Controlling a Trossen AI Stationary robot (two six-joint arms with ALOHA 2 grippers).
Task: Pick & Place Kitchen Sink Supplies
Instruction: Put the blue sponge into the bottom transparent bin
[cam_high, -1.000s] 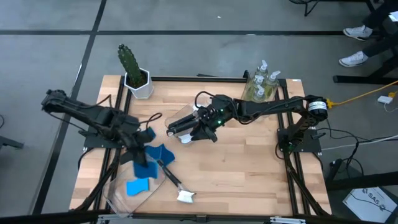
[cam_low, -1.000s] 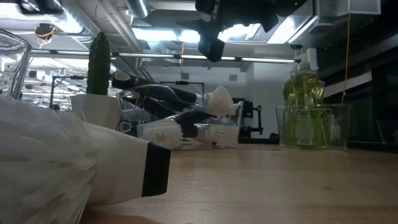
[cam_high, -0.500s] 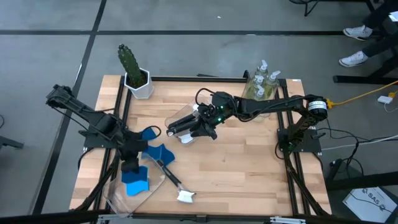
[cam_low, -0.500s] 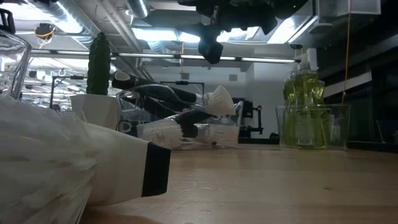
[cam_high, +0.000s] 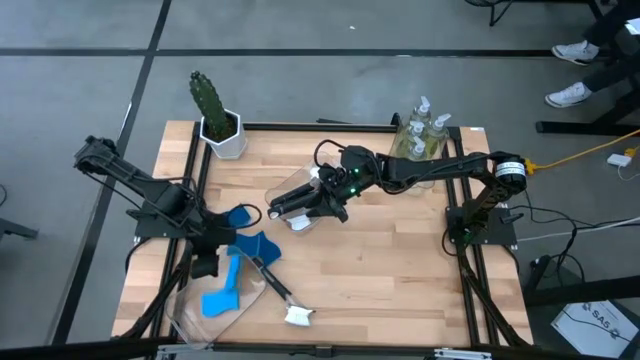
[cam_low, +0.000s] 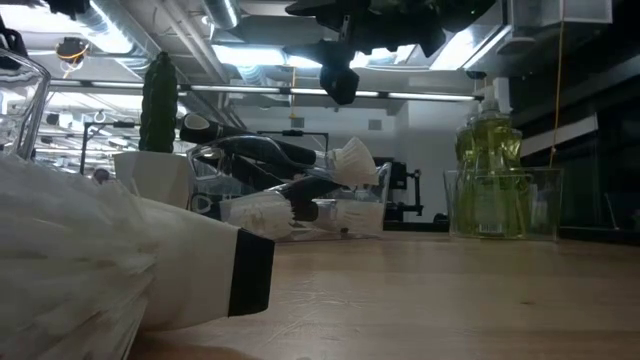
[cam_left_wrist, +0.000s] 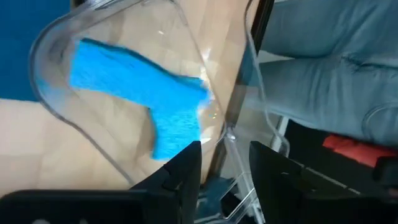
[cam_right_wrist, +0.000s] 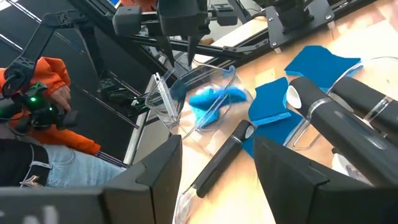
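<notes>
My left gripper (cam_high: 205, 265) (cam_left_wrist: 225, 155) stands open over the clear bin (cam_high: 190, 315) at the near left corner, nothing between its fingers. Blue sponges (cam_left_wrist: 143, 93) lie inside that bin; two more blue sponges (cam_high: 250, 240) lie flat on the table beside it. A black-handled dish brush (cam_high: 275, 285) lies on the table, its white head (cam_high: 298, 315) toward the near edge. My right gripper (cam_high: 300, 215) (cam_right_wrist: 217, 149) hangs open, high above the table beside a clear bin of brushes (cam_high: 300, 192). Soap bottles (cam_high: 425, 135) stand in a bin at the far right.
A potted cactus (cam_high: 212, 110) stands at the far left corner. The middle and near right of the wooden table (cam_high: 400, 270) show bare boards. A person in jeans and an orange sleeve (cam_right_wrist: 37, 93) is beyond the table's near edge.
My left gripper has moved toward the near edge, over the clear bin, and opened. The blue sponge it carried has dropped into the bin and rests tilted on the sponge lying there. The right arm has kept nearly still.
</notes>
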